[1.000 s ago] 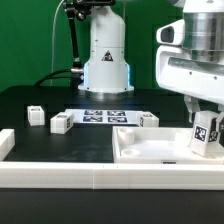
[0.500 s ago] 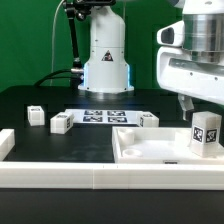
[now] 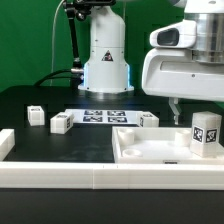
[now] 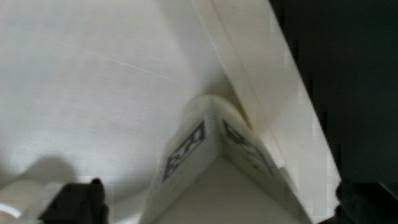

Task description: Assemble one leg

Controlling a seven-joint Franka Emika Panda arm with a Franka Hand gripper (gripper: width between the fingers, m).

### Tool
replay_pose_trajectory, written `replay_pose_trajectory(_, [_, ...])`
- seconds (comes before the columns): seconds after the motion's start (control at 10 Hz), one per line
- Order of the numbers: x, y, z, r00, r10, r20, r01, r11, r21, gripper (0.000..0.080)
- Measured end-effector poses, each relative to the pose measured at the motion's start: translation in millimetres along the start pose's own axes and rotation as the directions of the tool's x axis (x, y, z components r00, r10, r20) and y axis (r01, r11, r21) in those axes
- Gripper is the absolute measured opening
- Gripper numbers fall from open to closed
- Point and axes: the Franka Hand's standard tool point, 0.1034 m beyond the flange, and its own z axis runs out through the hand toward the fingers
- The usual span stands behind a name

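Observation:
One leg (image 3: 206, 133), a small white block with a black-and-white tag, stands upright on the large white panel (image 3: 150, 152) near its corner at the exterior view's right. My gripper (image 3: 197, 108) hovers just above it, open and empty, with one dark finger (image 3: 176, 108) showing beside the leg's top. In the wrist view the leg (image 4: 222, 150) sits between my two spread fingertips (image 4: 75, 200), touching neither. Three more legs lie on the black table: one (image 3: 35, 115), a second (image 3: 60, 123) and a third (image 3: 149, 120).
The marker board (image 3: 100, 115) lies flat in front of the robot base (image 3: 106, 60). A white rail (image 3: 60, 172) runs along the table's front edge, with a raised white end (image 3: 5, 142) at the exterior view's left.
My gripper let go of the leg. The leg, tilted a second ago, now stands upright on the panel.

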Motion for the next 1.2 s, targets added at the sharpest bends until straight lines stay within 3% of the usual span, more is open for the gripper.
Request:
replay_pose_trajectory(0.8, [-3.6,0.4,5.3,0.909,-0.417,-0.01,0.417,0.909,0.0,0.0649])
replay_pose_trajectory(0.9, [-3.4,0.7,5.3,0.898,-0.439,-0.01,0.439,0.898,0.0,0.0555])
replay_pose_trajectory(1.0, [-3.5,0.7,5.4,0.901,-0.433,-0.01,0.433,0.902,0.001,0.0555])
replay_pose_trajectory(1.1, [-3.4,0.7,5.5,0.902,-0.433,-0.01,0.433,0.902,0.0,0.0353])
replay_pose_trajectory(1.2, [-3.4,0.8,5.5,0.902,-0.433,-0.01,0.433,0.902,0.0,0.029])
